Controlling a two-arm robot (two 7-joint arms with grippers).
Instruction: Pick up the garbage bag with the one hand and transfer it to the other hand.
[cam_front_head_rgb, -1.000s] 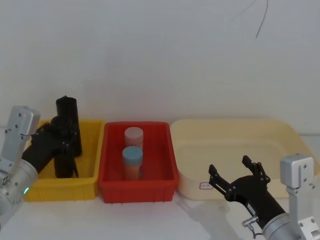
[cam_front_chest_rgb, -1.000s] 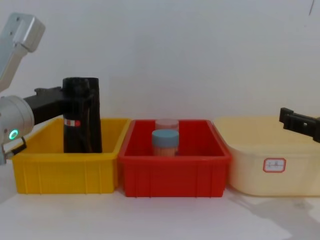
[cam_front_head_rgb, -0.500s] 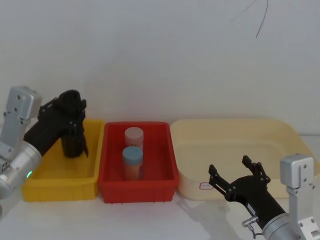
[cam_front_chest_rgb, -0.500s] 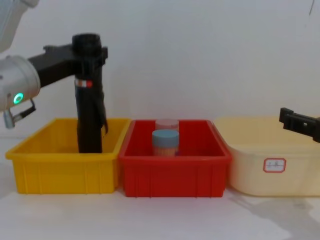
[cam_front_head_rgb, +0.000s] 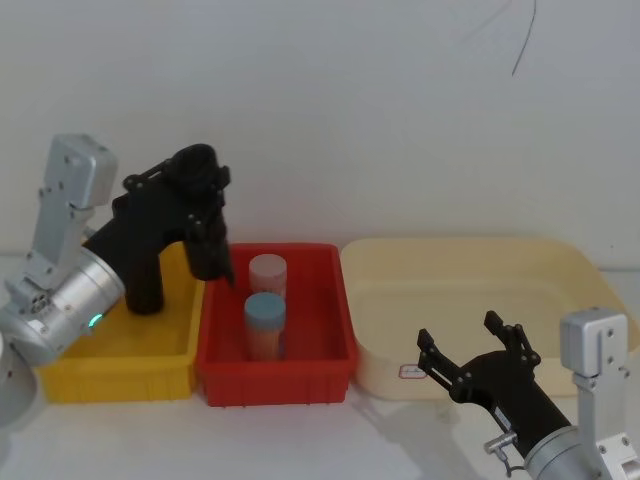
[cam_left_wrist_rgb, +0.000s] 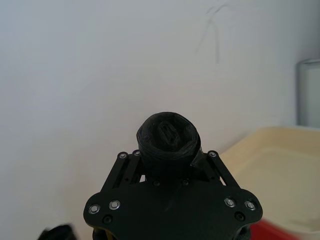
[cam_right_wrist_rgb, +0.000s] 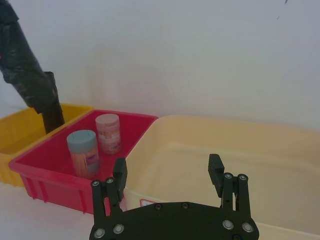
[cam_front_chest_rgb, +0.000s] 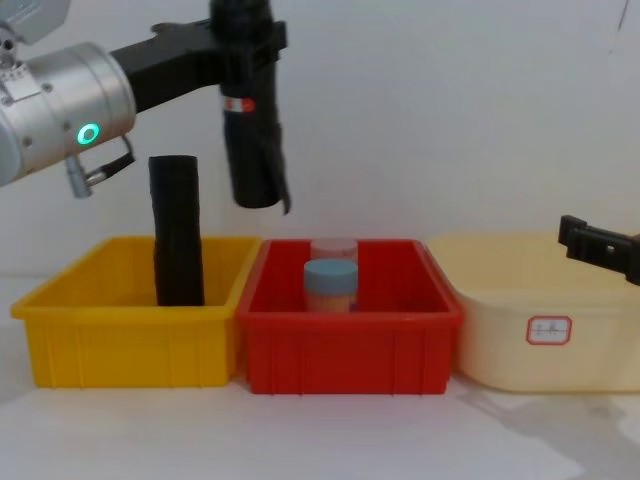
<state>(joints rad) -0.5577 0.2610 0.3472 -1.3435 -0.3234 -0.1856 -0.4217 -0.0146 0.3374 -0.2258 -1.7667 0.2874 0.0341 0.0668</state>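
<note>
The garbage bag (cam_front_chest_rgb: 255, 160), a glossy black roll with a red-and-white label, hangs upright in the air above the seam between the yellow bin (cam_front_chest_rgb: 120, 335) and the red bin (cam_front_chest_rgb: 350, 345). My left gripper (cam_front_head_rgb: 203, 195), on the silver arm with the green ring, is shut on its upper part. The left wrist view looks down on the roll's end (cam_left_wrist_rgb: 167, 137) between the fingers. My right gripper (cam_front_head_rgb: 460, 332) stands open and empty in front of the cream tub (cam_front_head_rgb: 560, 280), low at the right. From the right wrist view the bag (cam_right_wrist_rgb: 22, 65) shows far off.
A second black roll (cam_front_chest_rgb: 177, 245) with no label stands upright in the yellow bin. Two lidded jars (cam_front_head_rgb: 266, 310) stand in the red bin. The cream tub (cam_front_chest_rgb: 540, 300) bears a small label on its front. A white wall is close behind the bins.
My left arm has lifted the garbage bag out of the yellow bin and carried it up and to the right, over the red bin's edge. The right gripper has not moved.
</note>
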